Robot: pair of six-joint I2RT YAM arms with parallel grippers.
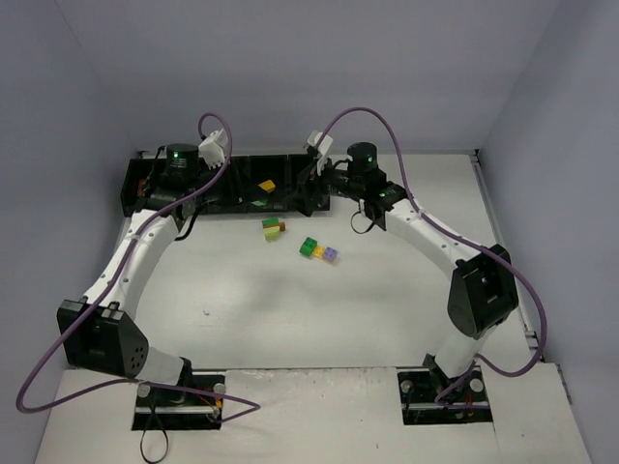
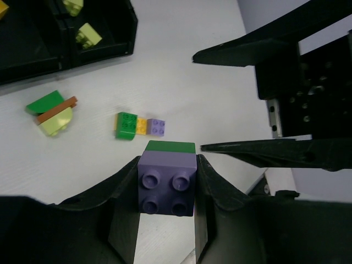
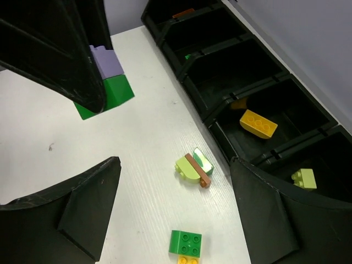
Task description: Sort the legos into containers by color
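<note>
The legos (image 1: 310, 248) are partly sorted, and I judge the step in hand to be splitting a two-colour pair before either half can go to a bin. The bench (image 1: 387, 309) carries the containers (image 1: 222, 203) along its far edge, toward the far left corner. In the right wrist view one bin holds a yellow brick (image 3: 258, 123) and the bin at the right end holds a lime brick (image 3: 304, 178). My left gripper (image 2: 168, 165) is clamped on a lilac brick (image 2: 166, 184) with a dark green brick (image 2: 170, 147) joined to it, the pair held in the air over the bench on the near side of the containers. My right gripper (image 3: 173, 162) has its jaws wide apart with nothing between them, its tips just beside the held pair. Near the middle of the bench lie a small stack (image 2: 53, 113) of green, orange-brown and lime and, close by, a row of three bricks (image 2: 140, 125), green, yellow and lilac, touching. As I read it, the next move calls for setting the right jaws squarely on the green half alone, closing firmly, and pulling it off the studs while the left holds steady. The green half shows broadly past the lilac, so the approach leaves some room.
</note>
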